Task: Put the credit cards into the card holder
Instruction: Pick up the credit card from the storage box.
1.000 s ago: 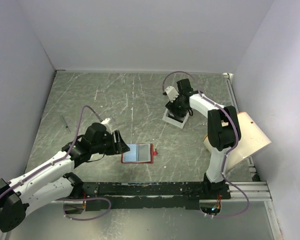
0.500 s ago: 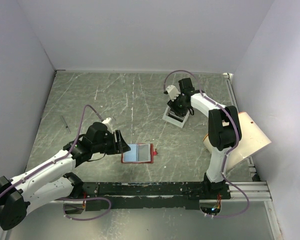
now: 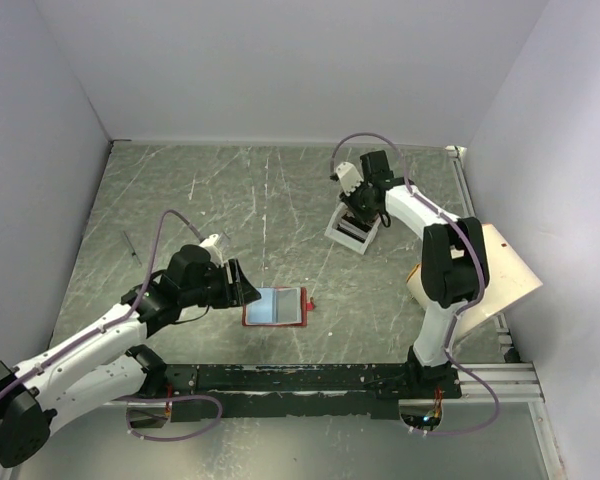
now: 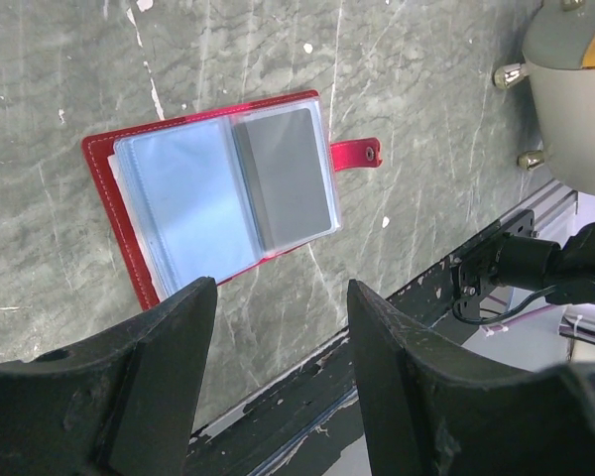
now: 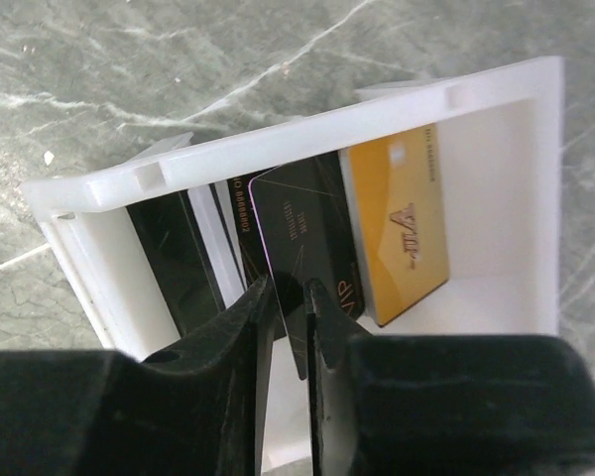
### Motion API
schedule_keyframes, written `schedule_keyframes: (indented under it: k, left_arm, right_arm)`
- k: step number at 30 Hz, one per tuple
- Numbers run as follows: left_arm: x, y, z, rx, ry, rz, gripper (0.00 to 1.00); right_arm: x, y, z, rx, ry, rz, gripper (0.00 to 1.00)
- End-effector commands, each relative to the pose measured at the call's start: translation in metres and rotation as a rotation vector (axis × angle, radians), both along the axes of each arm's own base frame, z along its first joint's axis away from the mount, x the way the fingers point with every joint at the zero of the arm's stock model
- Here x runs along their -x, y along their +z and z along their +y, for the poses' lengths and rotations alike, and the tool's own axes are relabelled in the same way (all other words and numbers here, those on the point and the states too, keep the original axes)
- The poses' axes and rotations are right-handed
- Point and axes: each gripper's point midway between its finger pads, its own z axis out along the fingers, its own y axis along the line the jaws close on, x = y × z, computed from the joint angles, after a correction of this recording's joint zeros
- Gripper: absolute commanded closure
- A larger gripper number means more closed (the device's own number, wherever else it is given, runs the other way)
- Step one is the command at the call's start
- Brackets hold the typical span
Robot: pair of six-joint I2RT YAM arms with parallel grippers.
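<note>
Your right fingers (image 3: pixel 360 215) reach down into the white box (image 5: pixel 307 139) at the far right of the counter (image 3: pixel 200 190). They look closed on the nearest edge of a dark card (image 5: pixel 302 233), one finger on each side. A yellow card (image 5: pixel 402 223) leans just beside it, and more dark cards stand on its other side. So most of the credit cards are in the box, well apart from the card holder (image 4: pixel 193 203).

The card holder lies open and flat near your left arm. One grey card (image 4: pixel 286 178) sits in a clear pocket. Your left fingers (image 3: pixel 242 285) are open, hold nothing and hover just beside its left side.

Watch the grip. Only a thin strip of the card is pinched, so it may slip or twist when you lift. The cards stand close together, so a neighbour could come up too and drop on the counter. The box looks light to me, so it may tip or slide if the card rubs its wall. At the holder, the soft pockets may not stay open, and it could slide if nothing holds it down.
</note>
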Motion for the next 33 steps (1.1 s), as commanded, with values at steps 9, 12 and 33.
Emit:
schedule_keyframes:
  k: [9, 12, 33]
  left_arm:
    - [0.0, 0.018, -0.003, 0.044, -0.008, -0.047, 0.34]
    - [-0.001, 0.018, -0.002, 0.039, -0.001, -0.048, 0.34]
    - [-0.004, -0.026, 0.006, -0.069, 0.045, 0.049, 0.85]
  right_arm:
    - [-0.012, 0.036, -0.01, 0.049, -0.07, -0.145, 1.0]
    - [-0.015, 0.052, -0.01, 0.05, -0.082, -0.194, 1.0]
    - [0.039, 0.178, 0.031, -0.202, -0.423, -0.427, 1.0]
